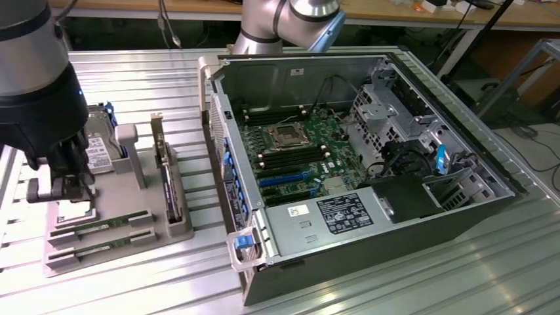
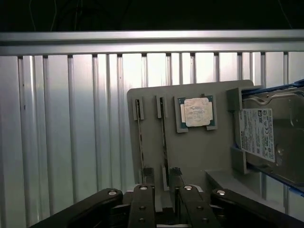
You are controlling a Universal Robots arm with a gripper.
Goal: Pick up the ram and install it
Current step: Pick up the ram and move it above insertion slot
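"Two sticks, and both lie in their slots on the grey tray (image 2: 194, 152). Nothing lifted yet, then?"

"Nothing. The hand (image 2: 161, 173) is well above the end of the ram (image 2: 163, 135), the one next to the processor chip (image 2: 198, 112). Its fingers (image 2: 175, 172) are part open above the ram, not clamping, as far as I can make out from here. The other stick (image 2: 139, 135) lies just beside."

"And the computer case (image 1: 350, 164)?"

"Open on the bench (image 1: 131, 79), well apart from the tray. Lifting and fitting are both left."

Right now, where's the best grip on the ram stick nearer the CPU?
I'd pinch the ram across its flat faces, mid-length, coming straight down from above: it stands on edge in the tray, thin top edge up, both ends boxed in.
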